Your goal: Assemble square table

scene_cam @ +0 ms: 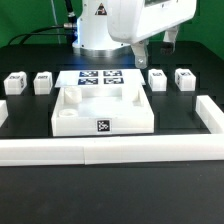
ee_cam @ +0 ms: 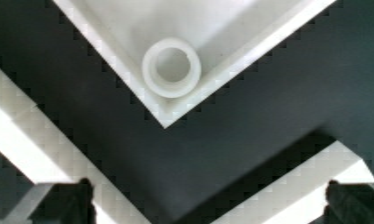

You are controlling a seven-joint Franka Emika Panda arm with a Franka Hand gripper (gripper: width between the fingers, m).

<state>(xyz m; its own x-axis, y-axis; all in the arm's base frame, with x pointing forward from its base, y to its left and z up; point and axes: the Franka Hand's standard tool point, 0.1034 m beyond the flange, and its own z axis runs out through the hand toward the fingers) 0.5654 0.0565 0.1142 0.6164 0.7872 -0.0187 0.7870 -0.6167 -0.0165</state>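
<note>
The square tabletop (scene_cam: 75,118), a white slab with a raised rim and a tag on its front face, lies in the middle of the black table. Two short white leg posts (scene_cam: 14,83) (scene_cam: 43,81) stand at the exterior view's left and two more (scene_cam: 158,78) (scene_cam: 185,78) at its right. My gripper (scene_cam: 141,55) hangs just outside the slab's front right corner. In the wrist view the gripper (ee_cam: 205,205) is open and empty, its dark fingertips (ee_cam: 59,205) wide apart. Beyond them lies a slab corner (ee_cam: 237,30) with a round hole (ee_cam: 170,66).
The marker board (scene_cam: 98,78) lies flat behind the slab. A long low white border wall (scene_cam: 110,150) runs along the front and up both sides. White bands (ee_cam: 326,150) cross the black surface in the wrist view; I cannot tell what they are.
</note>
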